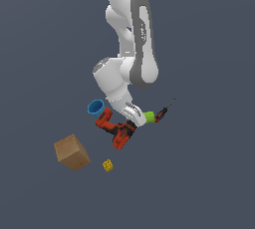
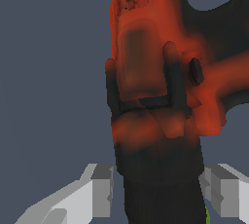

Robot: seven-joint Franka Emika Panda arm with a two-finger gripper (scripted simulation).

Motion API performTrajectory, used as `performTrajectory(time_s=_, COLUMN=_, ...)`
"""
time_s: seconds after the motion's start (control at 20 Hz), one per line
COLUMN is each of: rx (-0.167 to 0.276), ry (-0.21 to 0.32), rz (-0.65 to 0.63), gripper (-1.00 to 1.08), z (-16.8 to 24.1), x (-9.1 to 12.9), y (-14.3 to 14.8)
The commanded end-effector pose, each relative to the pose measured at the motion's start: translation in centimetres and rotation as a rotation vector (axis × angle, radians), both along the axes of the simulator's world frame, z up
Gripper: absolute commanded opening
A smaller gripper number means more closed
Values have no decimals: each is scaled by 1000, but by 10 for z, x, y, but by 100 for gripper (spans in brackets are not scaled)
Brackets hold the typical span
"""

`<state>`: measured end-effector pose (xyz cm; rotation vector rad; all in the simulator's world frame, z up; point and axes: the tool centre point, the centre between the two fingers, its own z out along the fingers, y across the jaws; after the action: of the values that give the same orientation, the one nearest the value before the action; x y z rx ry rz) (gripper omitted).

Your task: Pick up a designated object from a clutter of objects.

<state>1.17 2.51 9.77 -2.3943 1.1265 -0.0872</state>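
Gripper (image 2: 158, 189) straddles the cordless drill's (image 2: 155, 96) black body, fingers (image 2: 99, 189) spread wide either side, not evidently clamped, apparently aligning for a grasp. Drill lies just beside the blue cup (image 1: 95, 107), partly under the wrist.

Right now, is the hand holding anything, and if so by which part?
Not clearly. The hand straddles the drill at its black end, one finger on each side, but small gaps show, so a firm hold cannot be told.

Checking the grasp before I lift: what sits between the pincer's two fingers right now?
The wrist view shows the drill, its black end filling the gap between the fingers of the pincer; nothing else lies there.
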Motion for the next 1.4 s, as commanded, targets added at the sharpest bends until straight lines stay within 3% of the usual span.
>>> performTrajectory(time_s=0.0, rx=-2, ry=-2, rz=-6, gripper=-100, z=20, x=-6, y=-8)
performTrajectory(time_s=1.35, rx=-8, ry=8, rz=-7, gripper=-100, z=248, x=-89, y=-72)
